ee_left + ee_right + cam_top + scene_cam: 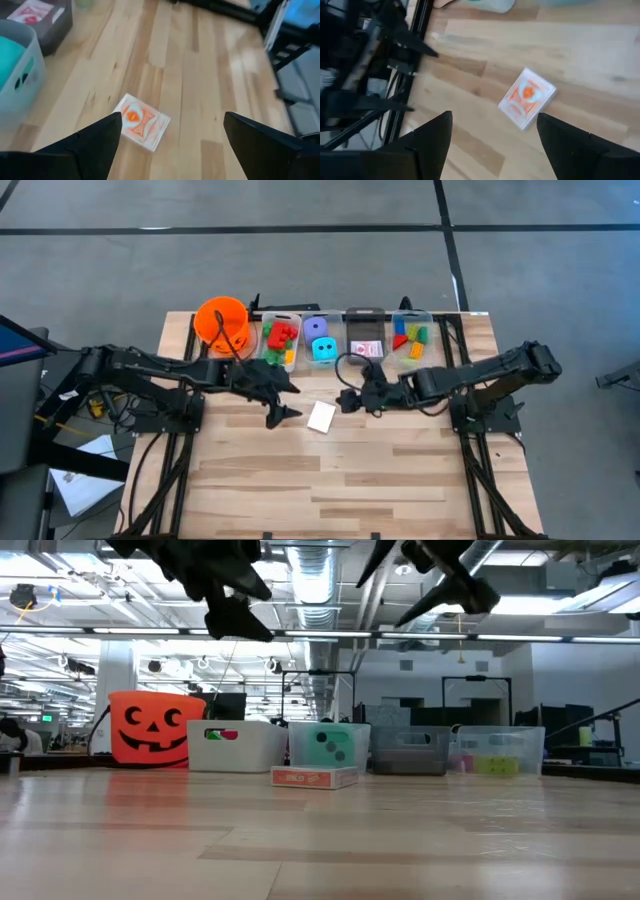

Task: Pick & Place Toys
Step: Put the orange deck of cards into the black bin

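Note:
A red-and-white card pack (pixel 321 416) lies flat on the wooden table (pixel 300 480), in front of the row of bins; it also shows in the low view (pixel 314 777). My left gripper (pixel 296 400) hovers open just left of it. From the left wrist view the pack (pixel 142 121) lies ahead of the left gripper (pixel 172 120), nearer one finger. My right gripper (pixel 343 398) hovers open just right of the pack, above the table. The pack (pixel 527 98) lies beyond the right gripper (pixel 494 116). Both grippers hang high over the table in the low view.
An orange pumpkin bucket (pixel 222 322) stands at the far left. Beside it stand several clear bins: coloured bricks (pixel 280 340), purple and teal dice (pixel 320 340), cards (pixel 366 345), more bricks (pixel 410 342). The near half of the table is bare wood.

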